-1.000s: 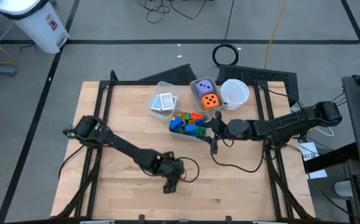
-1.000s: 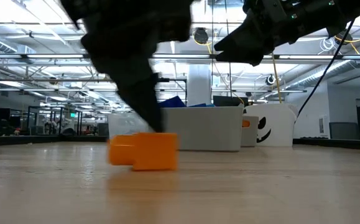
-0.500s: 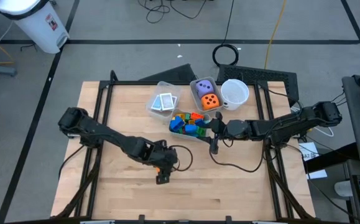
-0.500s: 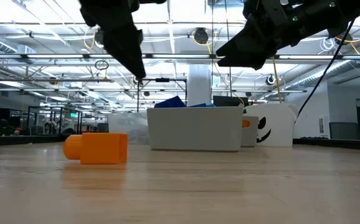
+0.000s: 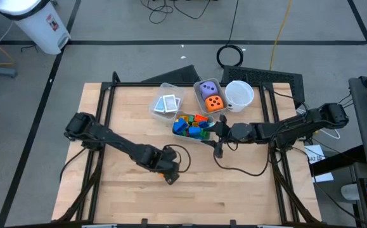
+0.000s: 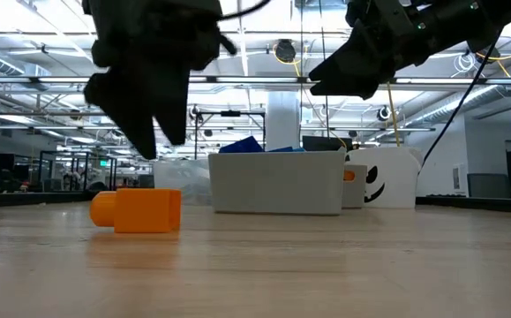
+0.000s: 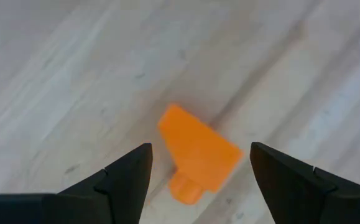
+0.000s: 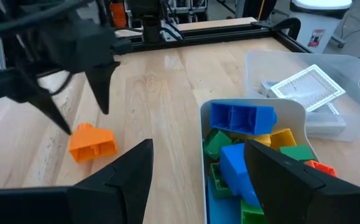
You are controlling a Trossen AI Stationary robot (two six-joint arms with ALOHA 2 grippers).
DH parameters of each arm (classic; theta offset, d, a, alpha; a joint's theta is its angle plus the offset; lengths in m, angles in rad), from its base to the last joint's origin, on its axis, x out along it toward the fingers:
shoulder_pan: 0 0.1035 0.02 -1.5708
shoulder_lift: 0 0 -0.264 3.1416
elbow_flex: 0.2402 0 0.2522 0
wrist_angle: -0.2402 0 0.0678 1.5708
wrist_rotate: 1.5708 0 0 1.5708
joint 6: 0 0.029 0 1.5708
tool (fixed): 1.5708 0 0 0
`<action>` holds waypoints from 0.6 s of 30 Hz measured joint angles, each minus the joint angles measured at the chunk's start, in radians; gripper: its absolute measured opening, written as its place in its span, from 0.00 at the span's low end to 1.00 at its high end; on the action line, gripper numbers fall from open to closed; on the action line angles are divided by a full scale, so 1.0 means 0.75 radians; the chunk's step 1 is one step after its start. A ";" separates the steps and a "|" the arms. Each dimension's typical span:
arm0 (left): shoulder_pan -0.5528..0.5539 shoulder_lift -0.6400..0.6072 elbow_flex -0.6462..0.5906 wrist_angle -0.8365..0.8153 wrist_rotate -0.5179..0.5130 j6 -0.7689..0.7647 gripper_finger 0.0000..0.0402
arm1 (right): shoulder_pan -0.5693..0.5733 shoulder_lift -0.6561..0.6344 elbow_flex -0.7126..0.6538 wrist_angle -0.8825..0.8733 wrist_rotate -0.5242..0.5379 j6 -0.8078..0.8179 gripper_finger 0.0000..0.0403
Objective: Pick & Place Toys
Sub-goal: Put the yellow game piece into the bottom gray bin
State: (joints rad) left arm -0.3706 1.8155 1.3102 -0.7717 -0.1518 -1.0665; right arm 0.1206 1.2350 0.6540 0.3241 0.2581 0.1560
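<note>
The left gripper (image 7: 195, 163) is held just above the wooden table (image 5: 126, 120), fingers spread apart and nothing gripped. An orange block (image 7: 197, 152) is seen lying flat on the wood right below it, in the gap between the two fingers but not touched by either; its little round stud is turned toward the gripper's wrist. In the low view the same block (image 6: 138, 210) is sitting on the table with the gripper hanging above it, clear of it.

The right gripper (image 8: 195, 163) is parked up in the air at the near edge of a clear bin (image 8: 252, 107), fingers parted, nothing held between them. Just ahead of and under it, that bin is packed with blocks: a big blue block (image 8: 242, 117) on top, green blocks (image 8: 219, 144) and a yellow block (image 8: 283, 137) around it. A bit farther ahead of this gripper, white patterned cards (image 8: 304, 86) are lying in a second clear bin (image 8: 347, 112).

From above, a third bin with a purple die (image 5: 208, 88) and an orange die (image 5: 215, 103) is seen past the block bin, and a white cup (image 5: 239, 94) is standing just beside it. Both are well away from the left gripper.
</note>
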 joint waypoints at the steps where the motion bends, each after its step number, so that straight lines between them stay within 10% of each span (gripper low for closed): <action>1: 0.001 0.002 0.000 -0.016 -0.004 -0.033 0.68 | -0.001 0.000 0.000 -0.001 0.000 -0.004 0.56; 18: -0.005 0.109 0.001 -0.005 0.075 -0.250 0.80 | -0.001 0.000 0.001 0.095 -0.001 -0.087 0.56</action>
State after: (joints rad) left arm -0.3746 1.8975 1.3106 -0.7754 -0.0953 -1.2541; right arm 0.1196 1.2350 0.6544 0.3951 0.2577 0.0908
